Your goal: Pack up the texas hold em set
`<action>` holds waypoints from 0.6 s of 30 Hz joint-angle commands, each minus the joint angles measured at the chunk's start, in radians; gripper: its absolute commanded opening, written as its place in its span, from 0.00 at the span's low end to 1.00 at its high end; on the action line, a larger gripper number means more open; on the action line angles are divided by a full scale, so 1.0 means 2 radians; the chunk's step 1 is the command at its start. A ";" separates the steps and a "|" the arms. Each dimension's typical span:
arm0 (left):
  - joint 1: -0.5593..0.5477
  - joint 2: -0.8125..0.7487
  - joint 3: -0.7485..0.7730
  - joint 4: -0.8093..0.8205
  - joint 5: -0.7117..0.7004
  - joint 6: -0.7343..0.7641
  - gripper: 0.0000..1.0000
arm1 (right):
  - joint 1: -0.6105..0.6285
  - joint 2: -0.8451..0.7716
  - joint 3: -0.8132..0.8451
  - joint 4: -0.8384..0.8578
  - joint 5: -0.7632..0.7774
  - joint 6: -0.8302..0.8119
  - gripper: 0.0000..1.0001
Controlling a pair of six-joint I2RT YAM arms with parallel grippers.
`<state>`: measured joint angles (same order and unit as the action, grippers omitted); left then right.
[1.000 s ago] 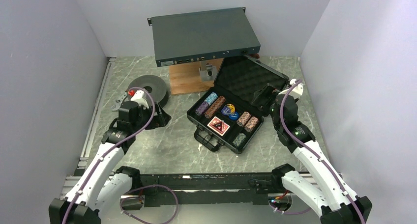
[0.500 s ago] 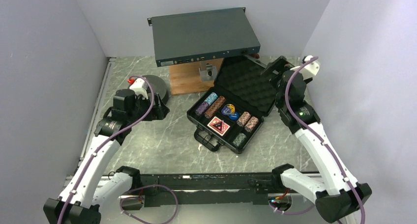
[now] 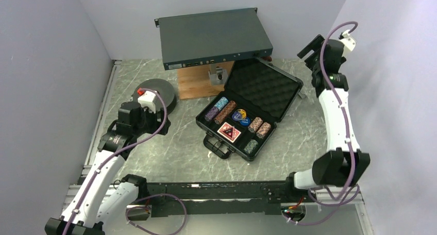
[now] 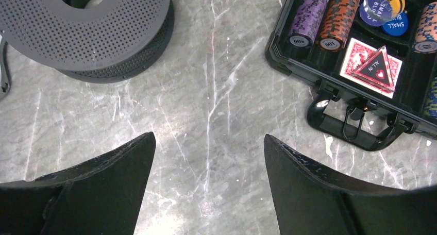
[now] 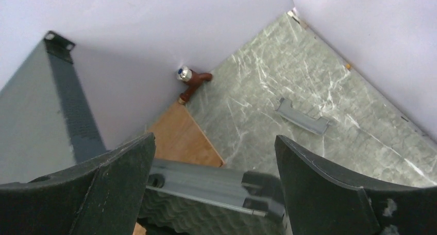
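The right hand (image 3: 307, 48) is spread wide and holds nothing. It is lifted high at the back right corner, its arm stretched almost straight up from the base. Its wrist camera looks down past the fingers onto the top edge of the open lid (image 5: 206, 181), with the grey rack unit (image 5: 31, 116) to one side and a small metal strip (image 5: 301, 119) lying on the worktop (image 5: 268, 85) beyond.

The left hand (image 4: 208, 137) is also wide open and empty. It hangs well above bare marble between the perforated spool (image 4: 87, 29) and the case handle (image 4: 355, 134), touching neither, with its arm bent at the elbow.

The black case (image 3: 206, 122) sits mid-worktop with its foam-lined lid leaning back. Chip rolls (image 4: 337, 18), two round blind buttons (image 4: 399, 23) and the all-in triangle (image 4: 375, 69) on a red-backed deck (image 4: 355, 52) all lie in its tray.

A second ago the right hand was down at the lid's right edge; it has since risen and swung away to the back. The left hand has drawn slightly toward the spool side. The case and its contents have not moved
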<state>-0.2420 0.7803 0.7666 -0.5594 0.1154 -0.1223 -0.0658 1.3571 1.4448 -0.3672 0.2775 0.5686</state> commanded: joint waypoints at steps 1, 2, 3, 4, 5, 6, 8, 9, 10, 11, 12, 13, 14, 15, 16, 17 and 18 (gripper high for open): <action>-0.002 0.004 0.012 0.014 0.005 0.027 0.82 | -0.040 0.060 0.072 -0.046 -0.103 0.003 0.87; -0.002 0.009 0.015 0.010 0.006 0.027 0.82 | -0.044 0.083 0.088 -0.053 -0.115 -0.001 0.86; -0.002 0.012 0.016 0.007 0.007 0.027 0.82 | -0.046 0.095 0.102 -0.062 -0.126 -0.006 0.85; -0.002 0.013 0.016 0.006 0.009 0.027 0.82 | -0.048 0.112 0.119 -0.072 -0.135 -0.013 0.83; -0.002 0.012 0.016 0.008 0.011 0.028 0.82 | -0.048 0.137 0.136 -0.084 -0.142 -0.022 0.80; -0.002 0.010 0.014 0.010 0.014 0.028 0.82 | -0.048 0.156 0.152 -0.097 -0.155 -0.035 0.78; -0.002 0.004 0.010 0.016 0.016 0.028 0.82 | -0.048 0.190 0.184 -0.127 -0.165 -0.047 0.75; -0.002 0.003 0.009 0.016 0.014 0.028 0.82 | -0.048 0.205 0.195 -0.138 -0.168 -0.053 0.73; -0.002 0.003 0.010 0.015 0.014 0.028 0.82 | -0.048 0.215 0.202 -0.147 -0.173 -0.058 0.72; -0.002 0.002 0.011 0.014 0.014 0.028 0.82 | -0.048 0.224 0.204 -0.152 -0.176 -0.062 0.71; -0.001 0.003 0.012 0.013 0.013 0.029 0.82 | -0.048 0.229 0.204 -0.155 -0.179 -0.065 0.71; -0.002 0.002 0.012 0.013 0.012 0.029 0.82 | -0.048 0.234 0.203 -0.155 -0.183 -0.067 0.71; -0.002 0.002 0.012 0.013 0.010 0.029 0.82 | -0.048 0.238 0.201 -0.155 -0.189 -0.069 0.70; -0.002 0.001 0.012 0.012 0.009 0.029 0.82 | -0.048 0.243 0.200 -0.155 -0.194 -0.070 0.69; -0.002 -0.001 0.011 0.014 0.009 0.029 0.81 | -0.048 0.247 0.200 -0.155 -0.201 -0.072 0.68; -0.002 -0.003 0.010 0.014 0.010 0.030 0.81 | -0.047 0.253 0.203 -0.157 -0.209 -0.073 0.67; -0.002 -0.003 0.010 0.015 0.010 0.030 0.82 | -0.047 0.261 0.208 -0.161 -0.219 -0.075 0.67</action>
<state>-0.2420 0.7956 0.7650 -0.5583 0.1265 -0.0856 -0.1604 1.8671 1.8061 -0.6563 -0.0772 0.4583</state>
